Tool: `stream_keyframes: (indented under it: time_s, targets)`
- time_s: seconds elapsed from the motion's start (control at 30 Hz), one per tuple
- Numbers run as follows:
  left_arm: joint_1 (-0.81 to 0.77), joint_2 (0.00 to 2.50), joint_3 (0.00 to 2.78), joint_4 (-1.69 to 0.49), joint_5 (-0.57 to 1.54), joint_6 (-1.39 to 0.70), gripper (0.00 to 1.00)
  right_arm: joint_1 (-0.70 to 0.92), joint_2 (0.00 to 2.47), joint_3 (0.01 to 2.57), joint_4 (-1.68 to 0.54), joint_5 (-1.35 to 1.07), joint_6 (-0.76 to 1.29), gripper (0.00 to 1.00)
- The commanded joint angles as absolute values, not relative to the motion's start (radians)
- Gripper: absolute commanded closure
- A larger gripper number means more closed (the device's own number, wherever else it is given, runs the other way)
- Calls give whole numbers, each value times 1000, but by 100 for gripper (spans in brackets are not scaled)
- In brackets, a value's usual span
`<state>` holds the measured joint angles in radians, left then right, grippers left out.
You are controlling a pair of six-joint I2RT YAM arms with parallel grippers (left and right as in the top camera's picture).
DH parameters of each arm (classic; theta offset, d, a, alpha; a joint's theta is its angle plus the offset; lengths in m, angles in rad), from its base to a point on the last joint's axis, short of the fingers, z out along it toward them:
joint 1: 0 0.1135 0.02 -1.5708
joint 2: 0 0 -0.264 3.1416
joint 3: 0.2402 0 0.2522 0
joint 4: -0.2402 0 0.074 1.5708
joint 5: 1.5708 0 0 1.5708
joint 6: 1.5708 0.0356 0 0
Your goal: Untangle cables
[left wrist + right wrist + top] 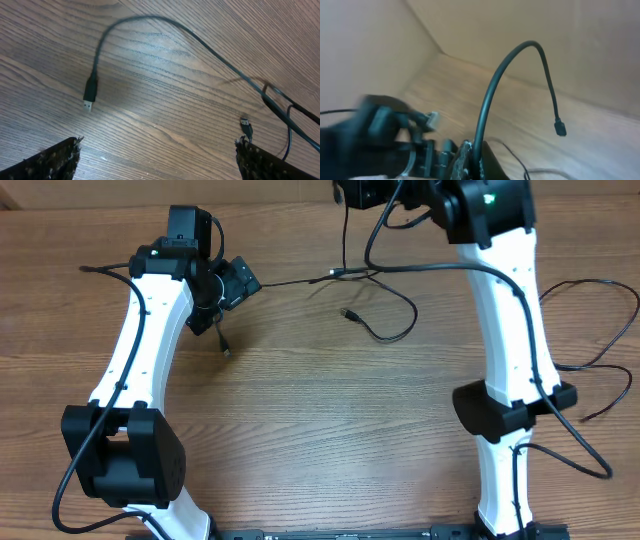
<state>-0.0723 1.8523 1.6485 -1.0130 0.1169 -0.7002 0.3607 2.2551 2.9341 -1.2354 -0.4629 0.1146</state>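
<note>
Thin black cables (395, 290) lie across the far middle of the wooden table, and one small plug end (348, 312) rests there. My left gripper (225, 300) hovers open beside them with nothing between its fingers. In the left wrist view a cable with a silver USB plug (90, 95) arcs over the wood. A smaller plug (245, 124) lies close to the right fingertip (257, 160) of the left gripper (160, 160). At the top edge, my right gripper (358, 192) is shut on a cable (492, 95). That cable curves up, and its plug (560, 128) hangs free.
Thicker black arm wires (600, 330) loop over the table at the right, and another (100, 270) trails off at the left. Plain beige walls (370, 45) stand behind the table's far edge. Bare wood (320, 430) fills the space between the two arms.
</note>
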Motion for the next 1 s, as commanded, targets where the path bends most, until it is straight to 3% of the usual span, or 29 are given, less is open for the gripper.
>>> stream_keyframes:
  time_s: [0.0, 0.6, 0.8, 0.97]
  targets:
    - [-79, 1851, 1647, -1013, 120, -684, 0, 364, 2177, 2976, -1181, -538, 103, 96]
    - [-79, 1851, 1647, -1013, 120, -684, 0, 352, 2104, 2976, -806, -503, 103, 96]
    - [-79, 1851, 1647, -1013, 120, -684, 1, 329, 2089, 2976, -834, -340, 104, 96]
    - [-79, 1851, 1647, -1013, 120, -684, 0, 311, 2089, 2971, -998, -249, 103, 96]
